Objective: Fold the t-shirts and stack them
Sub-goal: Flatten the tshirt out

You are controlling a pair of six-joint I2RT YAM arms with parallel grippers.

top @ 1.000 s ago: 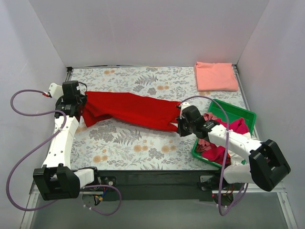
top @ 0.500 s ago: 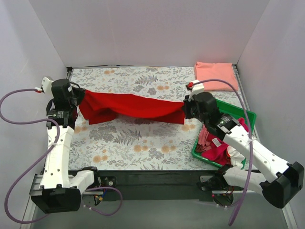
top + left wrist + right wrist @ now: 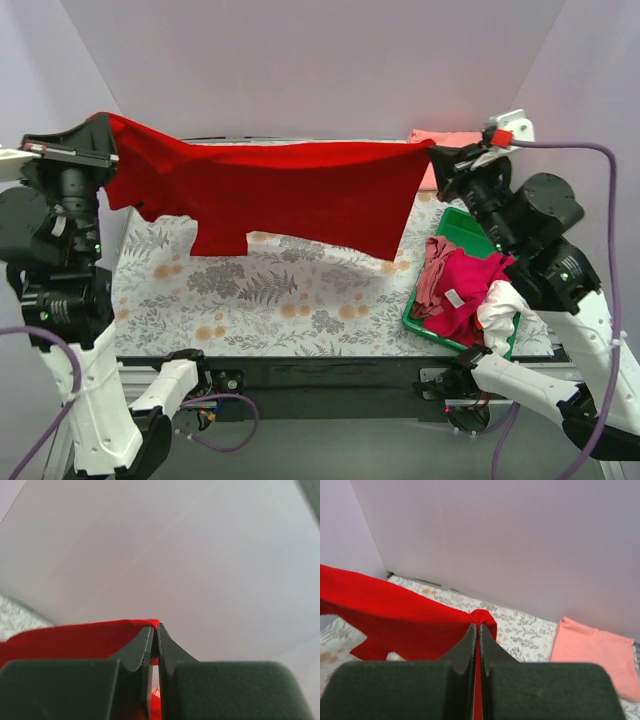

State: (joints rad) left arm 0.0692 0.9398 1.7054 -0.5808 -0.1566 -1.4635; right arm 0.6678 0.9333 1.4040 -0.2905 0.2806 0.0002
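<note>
The floral-print table cover (image 3: 300, 295) spans the bench. One second ago the red t-shirt (image 3: 280, 190) lay on it as a bunched band between two low grippers. Now both arms are raised, and the shirt hangs stretched in the air as a wide sheet from the left edge to the right edge, apparently clear of the cover. This suggests it has been lifted open so it can be laid flat; folding has not begun.

At the near right corner, the green bin (image 3: 468, 226) holds a heap of pink and white shirts (image 3: 462, 292). A folded salmon-pink shirt (image 3: 595, 650) lies at the far right corner.

The left gripper (image 3: 156, 632) is pinched tight on one top corner of the red shirt, and the right gripper (image 3: 479, 630) is pinched on the other.
</note>
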